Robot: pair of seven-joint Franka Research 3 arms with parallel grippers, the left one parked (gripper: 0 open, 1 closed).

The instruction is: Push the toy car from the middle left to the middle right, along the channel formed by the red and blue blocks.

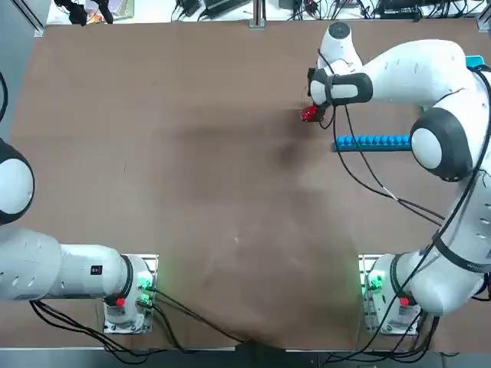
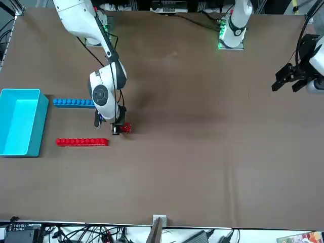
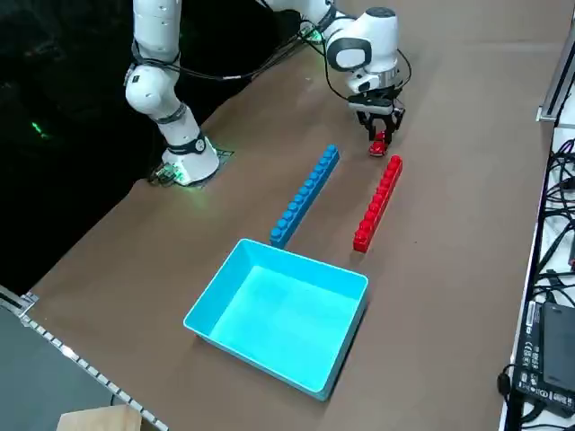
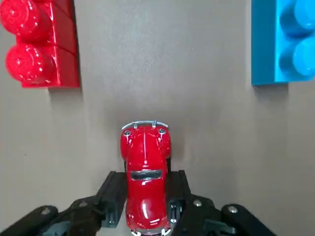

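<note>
The toy car [image 4: 145, 182] is tiny, glossy red, and sits on the brown tabletop between my right gripper's [image 4: 146, 192] two black fingers [image 4: 116, 196], which press on its sides. Its nose points at the mouth of the channel [image 4: 162, 64], a short way short of the bar ends. The red bar [image 4: 39, 42] lies on one side and the blue bar [image 4: 283, 42] on the other. From the front, the car [image 2: 125, 128] shows just beyond the red bar [image 2: 82, 142] and blue bar [image 2: 74, 103]. My arm hides the red bar in the top view.
A light-blue open box [image 3: 278, 314] stands past the far end of the two bars [image 3: 305, 196]. The table's edge with cables [image 3: 548, 296] runs alongside the red bar's outer side.
</note>
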